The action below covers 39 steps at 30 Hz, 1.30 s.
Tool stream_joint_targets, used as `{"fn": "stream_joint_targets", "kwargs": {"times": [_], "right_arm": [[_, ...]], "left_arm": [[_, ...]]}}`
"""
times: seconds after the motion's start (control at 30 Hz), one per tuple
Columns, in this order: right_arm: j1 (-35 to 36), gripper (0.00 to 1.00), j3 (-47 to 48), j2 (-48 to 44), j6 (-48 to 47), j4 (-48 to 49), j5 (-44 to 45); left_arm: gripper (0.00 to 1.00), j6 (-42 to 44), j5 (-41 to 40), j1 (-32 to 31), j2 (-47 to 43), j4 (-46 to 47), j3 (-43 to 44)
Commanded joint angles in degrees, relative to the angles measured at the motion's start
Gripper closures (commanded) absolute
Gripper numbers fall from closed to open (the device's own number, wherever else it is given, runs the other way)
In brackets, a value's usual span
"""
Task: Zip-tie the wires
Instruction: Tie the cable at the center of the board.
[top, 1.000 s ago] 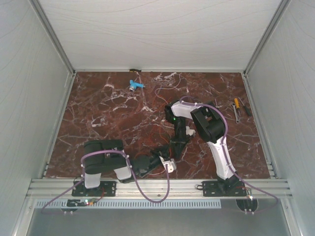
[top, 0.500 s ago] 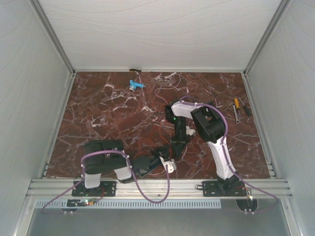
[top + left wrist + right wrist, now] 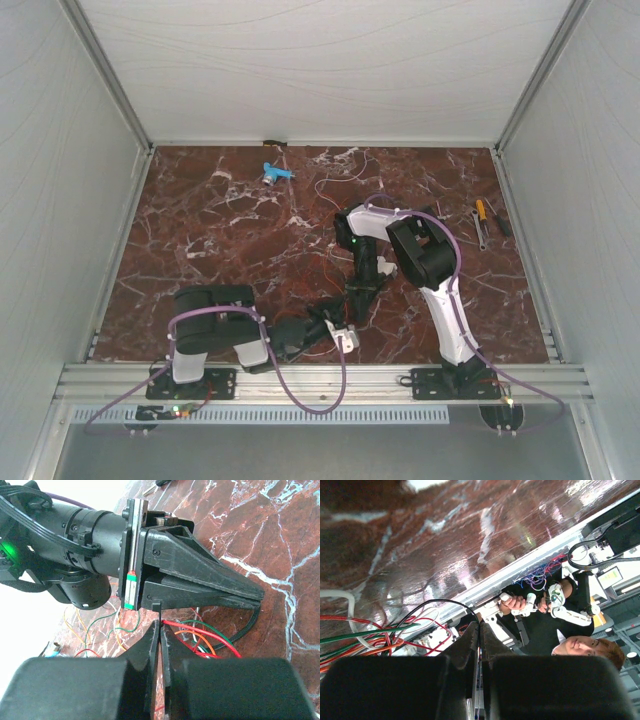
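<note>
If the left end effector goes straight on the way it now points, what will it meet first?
Probably the right end effector, whose black fingers cross close ahead. The wires lie just to the side. Depth is unclear.

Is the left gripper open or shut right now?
Shut. On the left gripper, the fingers press together, only a thin seam between.

The left gripper [image 3: 159, 626], pressed closed, points at the closed right gripper [image 3: 256, 599] lying above tangled red, green and orange wires [image 3: 200, 630] on the marble tabletop [image 3: 280, 555].
</note>
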Motion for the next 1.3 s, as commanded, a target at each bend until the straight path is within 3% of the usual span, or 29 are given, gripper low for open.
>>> {"fn": "stream_joint_targets", "kwargs": {"times": [0.0,0.8,1.27], "right_arm": [[-1.38,1.0,-0.76,4.51,-1.03,2.63,-0.79],[-2.17,1.0,1.01,3.48,-3.16,2.44,-2.22],[-1.6,1.0,-1.37,0.96,-3.72,4.65,-2.39]], "left_arm": [[1.0,0.96,0.26,-0.51,0.99,15.23,1.81],[1.0,1.18,0.29,-1.74,2.97,15.28,2.72],[1.0,-3.95,-1.5,-0.63,-0.09,15.34,2.58]]}}
